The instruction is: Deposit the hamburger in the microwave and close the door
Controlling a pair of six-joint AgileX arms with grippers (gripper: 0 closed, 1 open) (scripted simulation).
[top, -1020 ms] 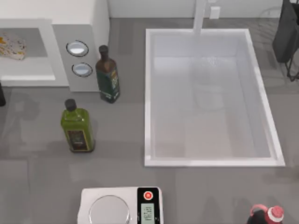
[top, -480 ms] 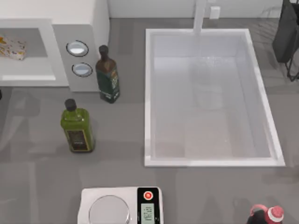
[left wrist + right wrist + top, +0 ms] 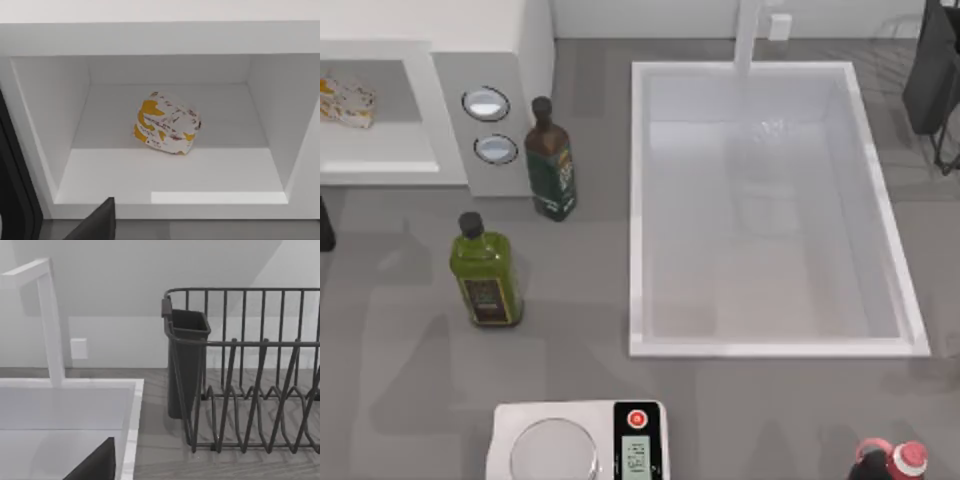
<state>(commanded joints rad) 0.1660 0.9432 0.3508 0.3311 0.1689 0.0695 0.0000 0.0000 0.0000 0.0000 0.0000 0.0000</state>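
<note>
Two arms: AgileX pair at a grey table, seen from above and from each wrist.
Burger: the hamburger lies on the floor of the microwave cavity, near the middle, tilted, touching no wall; from above it shows at the far left edge.
Microwave: at the table's upper left, cavity open to the front, two round knobs on its side panel.
Door: a dark panel edge stands beside the cavity opening in the left wrist view; a small dark sliver sits at the left edge of the top view below the microwave. I cannot tell whether either is the door.
Left gripper: a dark finger tip sits low in the left wrist view, in front of the cavity and apart from the burger; it holds nothing I can see, and how far it is spread I cannot tell.
Right gripper: a dark finger tip shows over the sink rim, near the rack; its spread I cannot tell.
Others: dark bottle beside the knobs, green bottle below it, scale at the near edge, red-capped bottle at lower right.
</note>
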